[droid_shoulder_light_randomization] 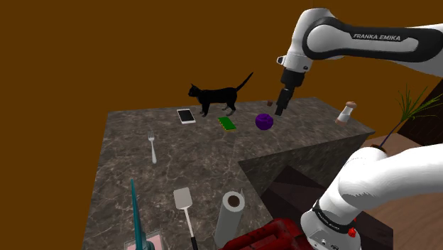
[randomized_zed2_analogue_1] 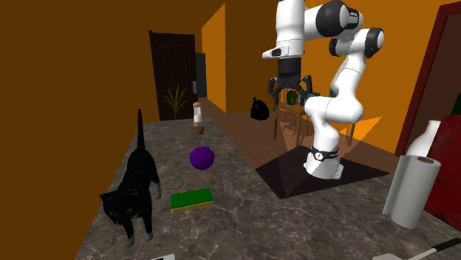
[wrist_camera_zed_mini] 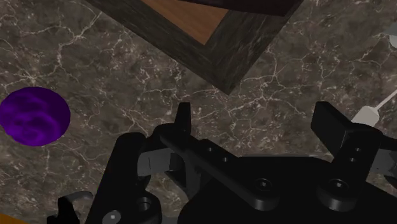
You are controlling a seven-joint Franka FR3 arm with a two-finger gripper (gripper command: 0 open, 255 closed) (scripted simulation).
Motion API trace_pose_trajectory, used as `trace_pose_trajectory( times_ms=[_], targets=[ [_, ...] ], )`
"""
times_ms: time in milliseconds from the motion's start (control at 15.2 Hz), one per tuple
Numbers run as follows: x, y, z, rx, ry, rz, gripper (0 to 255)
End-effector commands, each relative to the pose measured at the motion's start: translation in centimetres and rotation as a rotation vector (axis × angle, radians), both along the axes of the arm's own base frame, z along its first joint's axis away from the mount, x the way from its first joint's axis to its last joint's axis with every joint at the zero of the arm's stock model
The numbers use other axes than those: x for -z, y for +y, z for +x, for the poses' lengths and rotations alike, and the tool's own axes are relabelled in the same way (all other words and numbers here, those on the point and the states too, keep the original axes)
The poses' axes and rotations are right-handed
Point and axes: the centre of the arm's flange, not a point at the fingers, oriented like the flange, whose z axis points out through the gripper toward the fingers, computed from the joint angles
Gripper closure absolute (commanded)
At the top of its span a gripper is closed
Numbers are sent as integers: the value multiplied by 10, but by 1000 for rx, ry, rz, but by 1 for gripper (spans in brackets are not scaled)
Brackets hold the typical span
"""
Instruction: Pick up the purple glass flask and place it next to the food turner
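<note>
Your claw (droid_shoulder_light_randomization: 281, 108) hangs in the upper right of the shoulder view, above the marble counter (droid_shoulder_light_randomization: 142, 177). Its fingers (wrist_camera_zed_mini: 183, 121) stand spread, with nothing between them but bare stone in the wrist view.

The purple flask (droid_shoulder_light_randomization: 264, 121) sits on the counter just to the lower left of the claw in the shoulder view, apart from the fingers. In the wrist view it lies well out to the side of one finger, not between the two.

The food turner (droid_shoulder_light_randomization: 185, 204) lies flat in the lower middle of the shoulder view, well apart from the flask. An upright paper roll (droid_shoulder_light_randomization: 230, 215) stands just to its right. A fork (droid_shoulder_light_randomization: 152, 146) lies left of centre.

Along the far part of the counter, to the flask's left, you have a green sponge (droid_shoulder_light_randomization: 227, 123), a black cat (droid_shoulder_light_randomization: 215, 96) and a phone (droid_shoulder_light_randomization: 186, 116). A shaker (droid_shoulder_light_randomization: 346, 112) stands near the counter's right corner.

In the wrist view a small white shape (wrist_camera_zed_mini: 369, 114) shows beside the other finger. It may be the shaker, but you cannot tell from this angle.
</note>
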Motion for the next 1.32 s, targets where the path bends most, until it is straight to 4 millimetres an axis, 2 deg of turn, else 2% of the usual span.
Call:
trace_pose_trajectory(
  times_ms=[0, 1254],
  targets=[
    [5, -20, 9, -4, -3, -2, 0],
    [64, -232, 122, -30, -27, -14, 0]
  ],
)
